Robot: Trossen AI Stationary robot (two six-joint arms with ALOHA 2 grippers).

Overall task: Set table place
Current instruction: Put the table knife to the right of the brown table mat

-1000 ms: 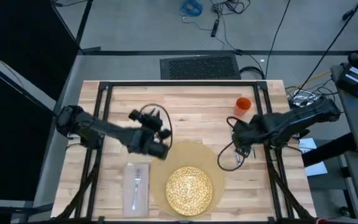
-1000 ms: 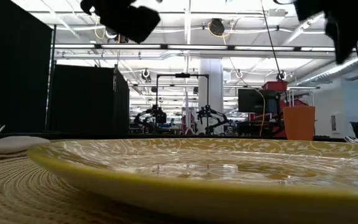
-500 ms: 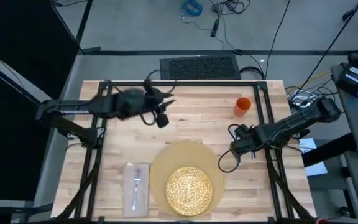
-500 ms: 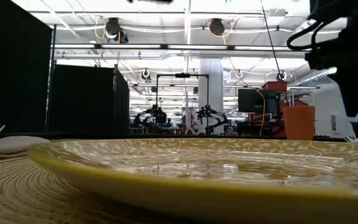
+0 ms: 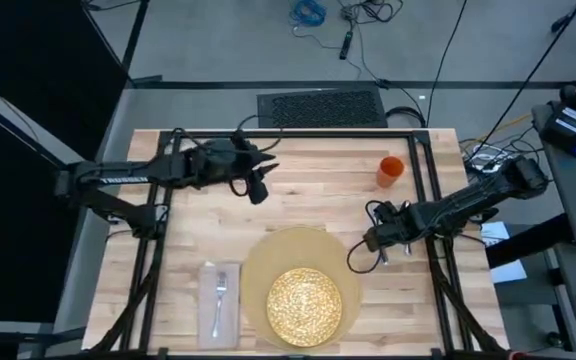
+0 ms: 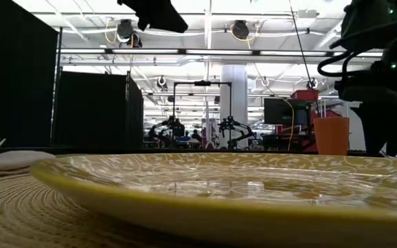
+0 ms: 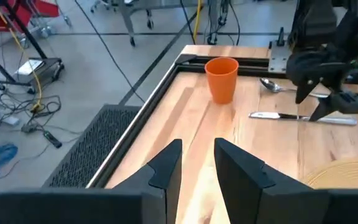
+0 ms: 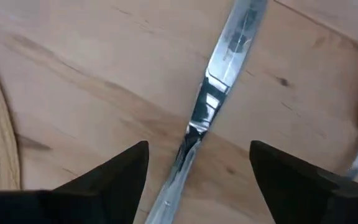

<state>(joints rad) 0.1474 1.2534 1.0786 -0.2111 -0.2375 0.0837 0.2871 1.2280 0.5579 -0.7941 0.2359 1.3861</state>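
Over the knife: right gripper point(image 8: 194, 180) hovered low, fingers point(image 8: 114, 171) spread wide, straddling the knife point(image 8: 213, 93) lying flat on the desk point(image 5: 308, 190) beside the placemat point(image 5: 268, 262).
Risk: thin flat blade could slip or skid toward the spoon point(image 7: 278, 86).
Left gripper point(image 7: 194, 163): idle near the desk's far edge, fingers slightly apart.
Cup point(image 5: 391, 170): well apart.
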